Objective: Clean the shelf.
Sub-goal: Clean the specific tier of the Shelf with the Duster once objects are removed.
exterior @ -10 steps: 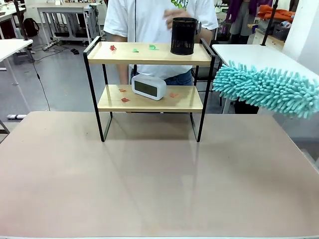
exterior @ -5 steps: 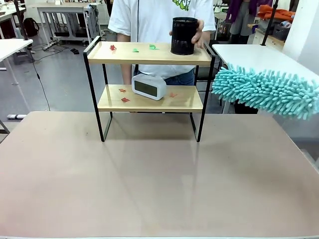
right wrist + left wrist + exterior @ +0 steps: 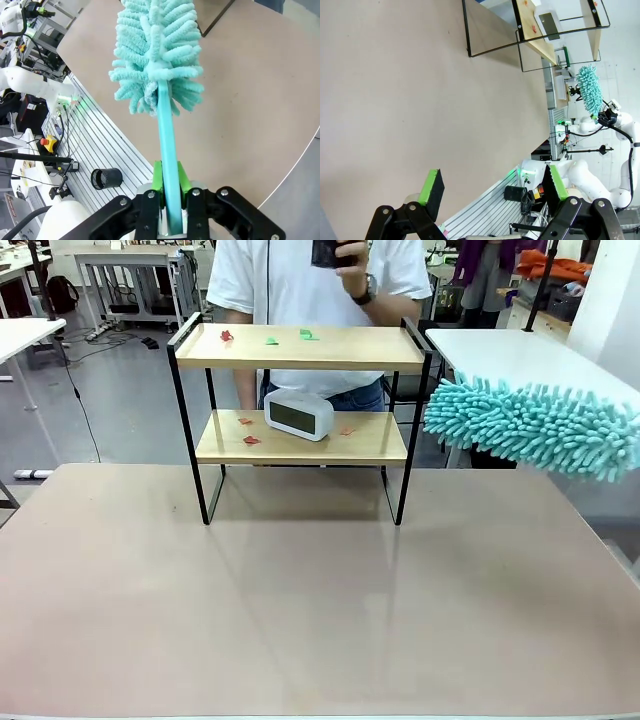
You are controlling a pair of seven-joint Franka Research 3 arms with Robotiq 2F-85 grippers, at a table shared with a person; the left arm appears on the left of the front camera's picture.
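Standing at the upper centre of the front view, the shelf (image 3: 350,348) rests on the far part of the table (image 3: 300,590), with two wooden boards in a black frame. Three paper scraps (image 3: 226,336) lie on the left half of the top board, one red and two green. The lower board carries one white clock (image 3: 298,414) left of centre and three more reddish scraps around it.

Behind the shelf a person's hand (image 3: 352,270) is raised at the top edge of the frame, holding one black cup (image 3: 325,252) well above the top board.

One fluffy turquoise duster (image 3: 530,425) reaches in from the right edge. Its tip is just beside the shelf's right post, level with the gap between the boards; whether it touches cannot be told.

Low in the right wrist view, the right gripper (image 3: 168,172) pinches the duster's handle between its green pads. At the bottom of the left wrist view, the left gripper (image 3: 493,182) is spread wide at the table's edge with nothing between its fingers.
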